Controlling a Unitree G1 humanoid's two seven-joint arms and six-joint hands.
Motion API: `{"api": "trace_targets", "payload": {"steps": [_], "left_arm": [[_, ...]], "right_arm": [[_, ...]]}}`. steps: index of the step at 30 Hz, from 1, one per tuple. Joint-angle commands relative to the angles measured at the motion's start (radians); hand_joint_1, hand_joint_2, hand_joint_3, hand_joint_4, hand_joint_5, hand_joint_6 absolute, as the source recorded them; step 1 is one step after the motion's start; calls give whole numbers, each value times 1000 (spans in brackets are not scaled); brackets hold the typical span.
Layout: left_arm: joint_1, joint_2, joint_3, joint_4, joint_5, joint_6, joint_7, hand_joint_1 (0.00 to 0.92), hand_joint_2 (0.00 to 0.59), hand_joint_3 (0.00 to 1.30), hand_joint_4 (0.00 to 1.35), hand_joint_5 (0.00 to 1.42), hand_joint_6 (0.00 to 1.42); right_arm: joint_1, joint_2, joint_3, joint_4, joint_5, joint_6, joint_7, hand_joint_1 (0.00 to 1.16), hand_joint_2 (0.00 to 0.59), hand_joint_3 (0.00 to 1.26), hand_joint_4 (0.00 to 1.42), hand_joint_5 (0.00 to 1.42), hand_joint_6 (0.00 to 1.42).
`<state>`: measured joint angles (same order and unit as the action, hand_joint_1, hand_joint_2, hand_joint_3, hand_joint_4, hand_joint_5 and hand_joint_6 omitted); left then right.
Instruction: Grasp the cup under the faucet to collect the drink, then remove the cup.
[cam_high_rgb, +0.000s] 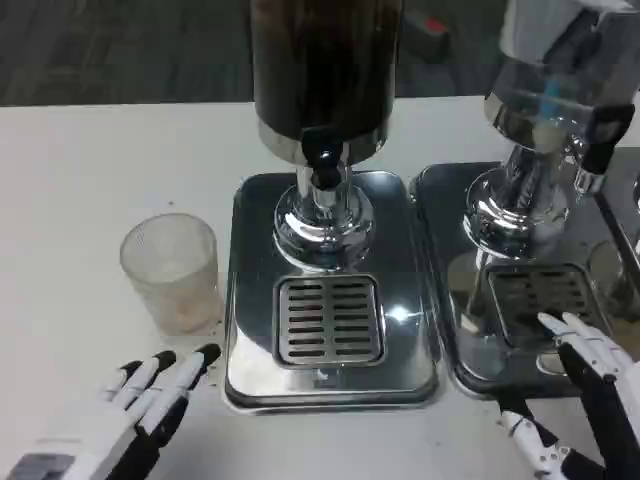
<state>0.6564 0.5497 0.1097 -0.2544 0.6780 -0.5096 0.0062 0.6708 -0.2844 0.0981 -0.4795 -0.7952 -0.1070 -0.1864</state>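
The cup (171, 270) stands on the table's left side, beside the dispenser tray (250, 300); clear, likely light and slippery, best gripped around its middle. Left hand (150, 400) and right hand (590, 400) hold nothing, fingers apart

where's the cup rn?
In the head view, the clear frosted plastic cup stands upright on the white table, left of the dark drink dispenser's chrome drip tray, not under its black faucet; the left hand lies just below it.
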Motion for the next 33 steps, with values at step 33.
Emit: {"api": "trace_targets", "payload": {"steps": [33], "left_arm": [[-108, -4, 52, 150, -90, -117, 131, 0, 52, 0, 0, 0, 0]], "right_arm": [[-24, 66, 34, 1, -18, 16, 5, 311, 423, 206, 146, 144, 301]]}}
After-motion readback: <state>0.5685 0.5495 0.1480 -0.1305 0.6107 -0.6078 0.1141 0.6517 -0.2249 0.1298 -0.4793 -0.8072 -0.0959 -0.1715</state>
